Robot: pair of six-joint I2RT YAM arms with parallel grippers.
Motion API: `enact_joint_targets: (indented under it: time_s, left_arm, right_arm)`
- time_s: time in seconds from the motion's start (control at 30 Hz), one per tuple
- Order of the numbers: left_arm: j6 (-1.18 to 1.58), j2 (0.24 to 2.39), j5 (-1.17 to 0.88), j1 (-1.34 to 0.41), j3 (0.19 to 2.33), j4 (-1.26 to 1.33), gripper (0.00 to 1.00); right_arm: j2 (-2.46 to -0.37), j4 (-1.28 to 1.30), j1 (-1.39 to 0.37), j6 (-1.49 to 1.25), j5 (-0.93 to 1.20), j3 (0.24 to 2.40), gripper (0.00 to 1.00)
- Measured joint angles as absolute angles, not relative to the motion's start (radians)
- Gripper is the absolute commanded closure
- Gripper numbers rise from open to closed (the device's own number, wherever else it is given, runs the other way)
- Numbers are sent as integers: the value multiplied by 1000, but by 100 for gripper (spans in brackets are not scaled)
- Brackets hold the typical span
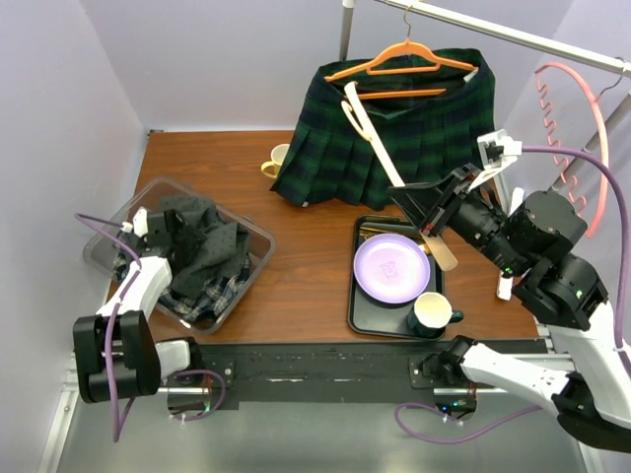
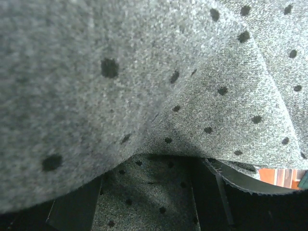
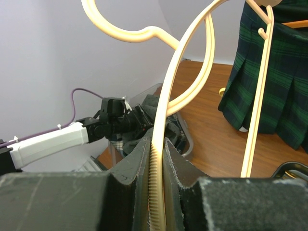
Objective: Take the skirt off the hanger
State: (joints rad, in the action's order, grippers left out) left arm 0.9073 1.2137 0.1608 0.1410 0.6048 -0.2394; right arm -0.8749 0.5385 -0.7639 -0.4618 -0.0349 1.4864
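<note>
From above, the skirt (image 1: 394, 148) hangs on the orange hanger (image 1: 399, 61) at the far side of the desk (image 1: 306, 256), right of centre, with its waist running left to right under the rail. The right gripper (image 1: 412, 204) sits just near of the hem and is plainly the closer arm. It is clamped on a cream hanger (image 1: 380, 148) that slants far-left across the pleats. The left gripper (image 1: 163, 229) is well apart at the near left, down in the bin (image 1: 258, 235) of clothes. The left wrist view is filled with grey dotted cloth (image 2: 144, 72), but that gripper is open and does not hold it. The right wrist view shows the jaws pressed tight on the cream hanger's ribbed bar, with the skirt ahead and to the right.
</note>
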Motion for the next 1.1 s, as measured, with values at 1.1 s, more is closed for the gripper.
enact_joint_targets:
  time_s: [1.1]
  left_arm:
    - [745, 944, 17, 8, 795, -458, 20]
  right_arm:
    - [-856, 540, -764, -462, -35, 1486, 100]
